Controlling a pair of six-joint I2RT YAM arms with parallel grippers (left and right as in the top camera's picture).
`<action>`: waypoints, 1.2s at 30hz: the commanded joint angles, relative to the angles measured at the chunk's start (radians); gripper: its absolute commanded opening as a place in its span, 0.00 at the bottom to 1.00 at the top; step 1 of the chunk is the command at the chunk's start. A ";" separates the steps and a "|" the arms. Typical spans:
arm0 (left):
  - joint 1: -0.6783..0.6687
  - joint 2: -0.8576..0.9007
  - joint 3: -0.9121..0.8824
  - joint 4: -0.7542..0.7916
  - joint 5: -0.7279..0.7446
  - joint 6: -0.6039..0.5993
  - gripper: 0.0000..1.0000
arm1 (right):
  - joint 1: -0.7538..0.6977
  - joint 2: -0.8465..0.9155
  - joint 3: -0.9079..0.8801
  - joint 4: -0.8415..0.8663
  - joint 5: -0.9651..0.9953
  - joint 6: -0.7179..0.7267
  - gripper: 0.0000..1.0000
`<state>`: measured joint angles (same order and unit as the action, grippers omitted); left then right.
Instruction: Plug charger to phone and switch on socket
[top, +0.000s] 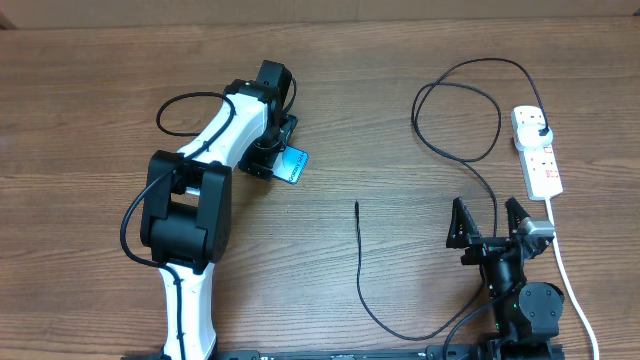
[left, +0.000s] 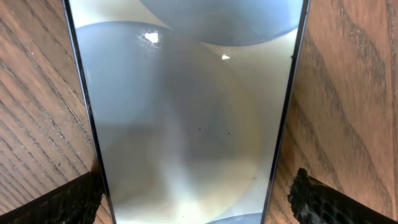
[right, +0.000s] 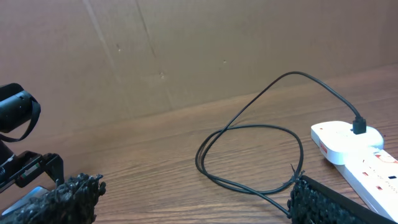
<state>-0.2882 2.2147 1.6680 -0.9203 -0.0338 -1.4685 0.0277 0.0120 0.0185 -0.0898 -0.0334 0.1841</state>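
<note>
The phone (left: 186, 124) lies flat on the wooden table and fills the left wrist view, its pale screen mirroring what is above it. My left gripper (left: 193, 208) is open right over it, one finger (left: 62, 199) outside each long edge with a gap. From overhead only a blue-teal corner of the phone (top: 295, 166) shows beside the left gripper (top: 281, 152). The charger cable (top: 470, 110) loops from its plug (top: 541, 131) in the white socket (top: 537, 152) to its loose tip (top: 357, 206) mid-table. My right gripper (top: 490, 220) stands open and empty near the front edge, over part of the cable (right: 249, 134).
The socket's white cord (top: 570, 280) runs down to the table's front edge, right of the right arm. A brown cardboard wall (right: 186, 50) closes the back of the table. The left arm's body (top: 190, 215) covers the left middle of the table.
</note>
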 joint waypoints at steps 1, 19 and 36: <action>-0.005 0.055 -0.011 0.003 0.030 -0.029 1.00 | 0.007 -0.009 -0.011 0.006 0.014 0.005 1.00; 0.021 0.055 -0.010 0.002 0.087 -0.039 1.00 | 0.007 -0.009 -0.011 0.006 0.014 0.005 1.00; 0.021 0.055 -0.010 -0.109 0.040 -0.035 1.00 | 0.007 -0.009 -0.011 0.006 0.014 0.005 1.00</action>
<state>-0.2665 2.2219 1.6688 -1.0035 0.0334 -1.4906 0.0277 0.0120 0.0185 -0.0898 -0.0326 0.1829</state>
